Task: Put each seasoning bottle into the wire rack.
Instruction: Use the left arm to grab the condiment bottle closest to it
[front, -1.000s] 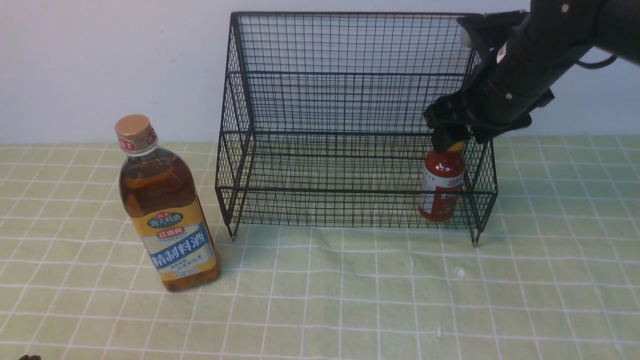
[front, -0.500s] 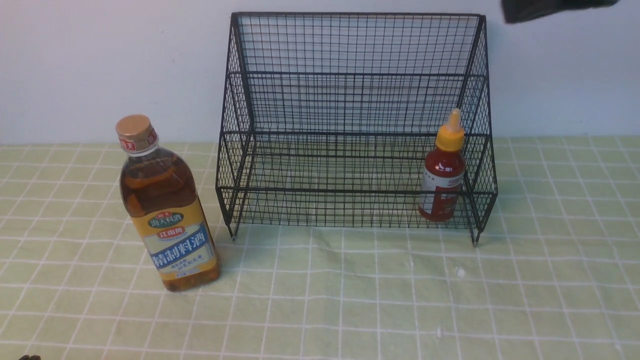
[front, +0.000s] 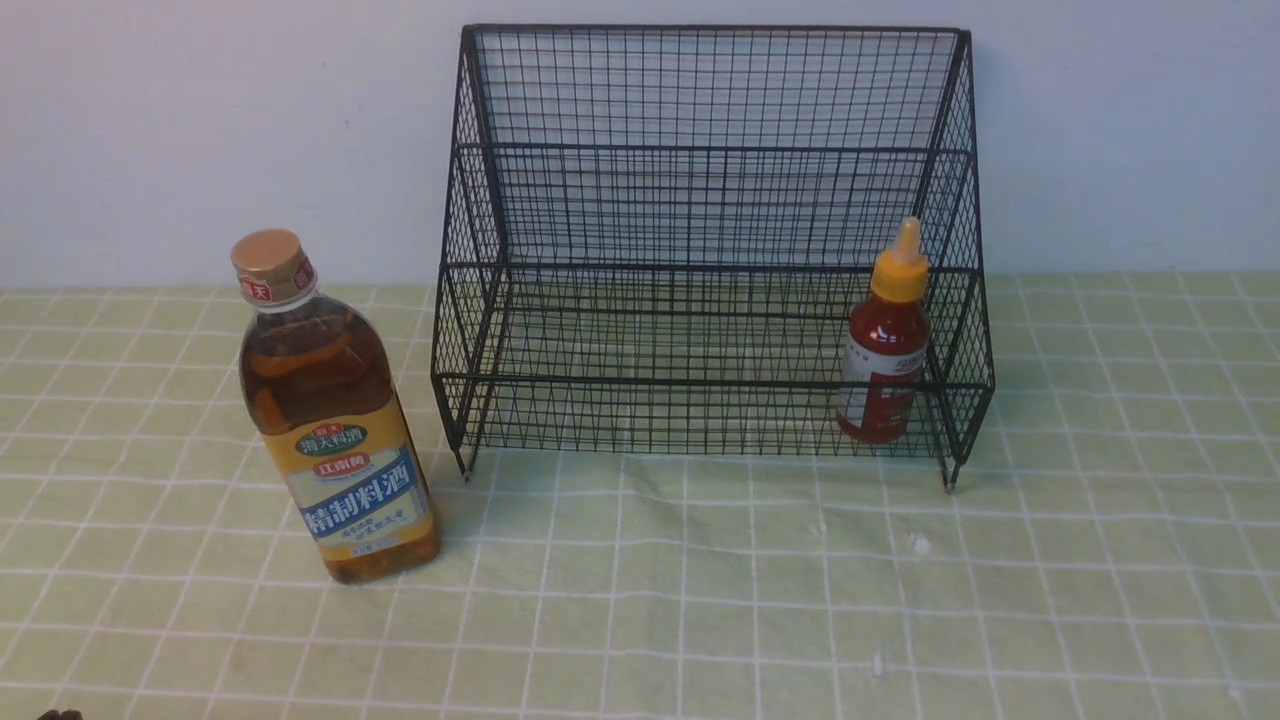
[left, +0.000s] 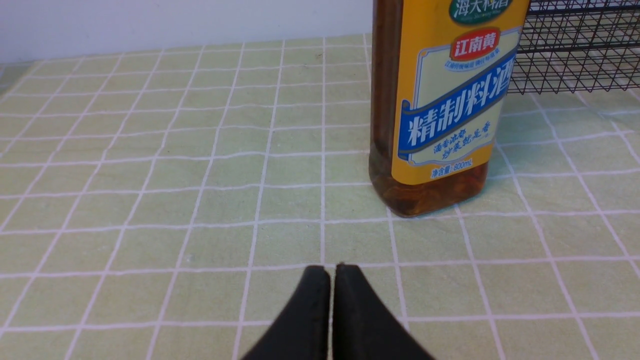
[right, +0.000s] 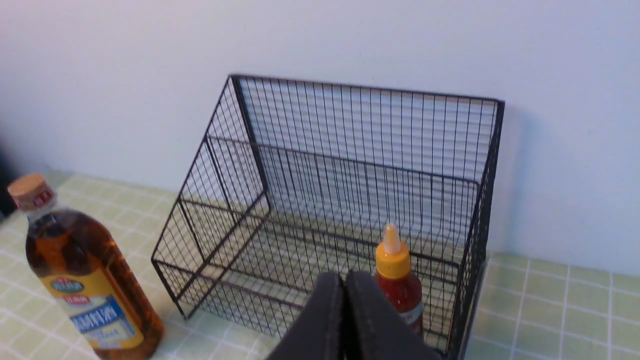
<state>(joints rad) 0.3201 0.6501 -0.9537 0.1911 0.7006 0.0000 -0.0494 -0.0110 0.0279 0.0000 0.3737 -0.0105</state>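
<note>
The rack (front: 700, 148) stands at the back of the green-checked desk (front: 700, 600), its tall grid against the white wall (front: 200, 120). The red bottle (front: 886, 345) is inside the rack, upright on the lowest tier. It sits at the rack's right end, just beside the slanted mesh side, with its yellow nozzle pointing up. Nothing touches it.

The amber bottle (front: 335, 420) is outside the rack, upright on the desk. It stands to the left of the rack and a little in front of the rack's left front foot, near the wire but not touching it. Its gold cap is on and its yellow-blue label faces forward.

The left tool (left: 331, 274) sits low over the desk, farther out from the rack than the amber bottle and apart from that bottle. Its tips are pressed together with nothing between them. The right tool (right: 344, 280) is off the desk in front of the rack, likewise pressed together and empty. The red bottle shows just past its tips, untouched.
</note>
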